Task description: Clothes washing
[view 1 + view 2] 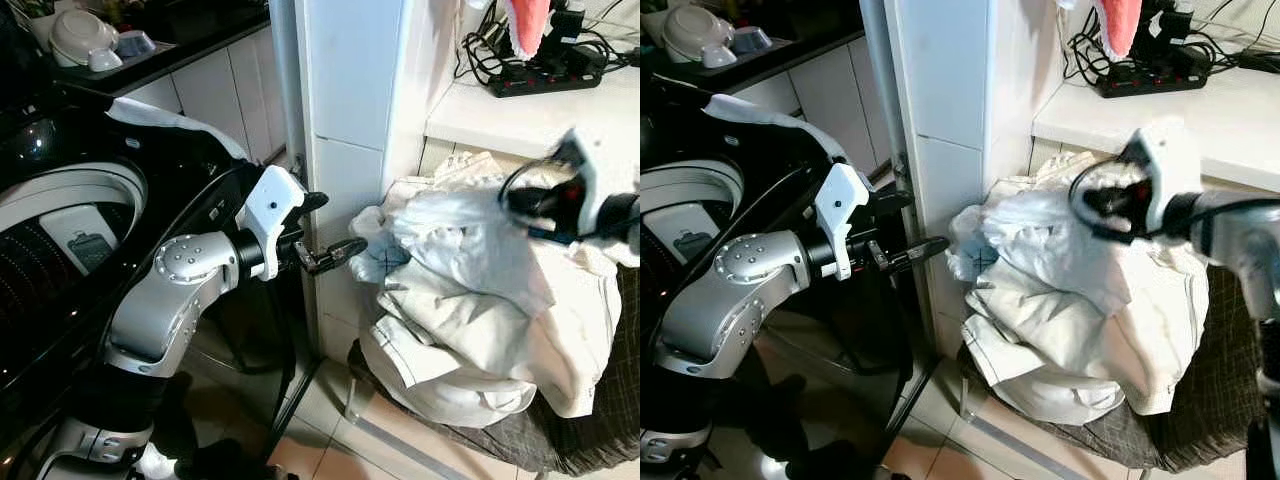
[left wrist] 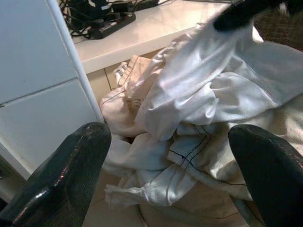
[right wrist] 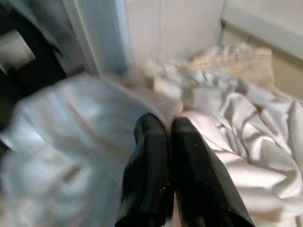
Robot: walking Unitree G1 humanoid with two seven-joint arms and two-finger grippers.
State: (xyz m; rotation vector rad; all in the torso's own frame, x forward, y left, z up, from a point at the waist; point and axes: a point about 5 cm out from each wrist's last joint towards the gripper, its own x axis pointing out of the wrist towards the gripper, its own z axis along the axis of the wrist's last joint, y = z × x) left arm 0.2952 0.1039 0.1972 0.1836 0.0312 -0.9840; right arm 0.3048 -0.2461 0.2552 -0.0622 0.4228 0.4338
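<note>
Right fingers (image 3: 163, 156) pinch white garment (image 3: 71, 142); left fingers (image 2: 66, 170) spread.

One heap of crumpled white and cream clothes (image 1: 470, 300) lay there. One black power strip (image 1: 545, 78) sat on the white bench (image 1: 530, 125). One black top-loading washing machine (image 1: 60, 230) stood nearby.

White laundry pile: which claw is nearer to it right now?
Right. The right claw is shut on a white garment atop the laundry pile; the left claw hangs open beside it, apart.

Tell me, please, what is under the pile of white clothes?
The pile of white clothes lies on a dark checked cloth, which shows at its lower edge. What the cloth covers is hidden. The right gripper pinches a white garment from the top.
</note>
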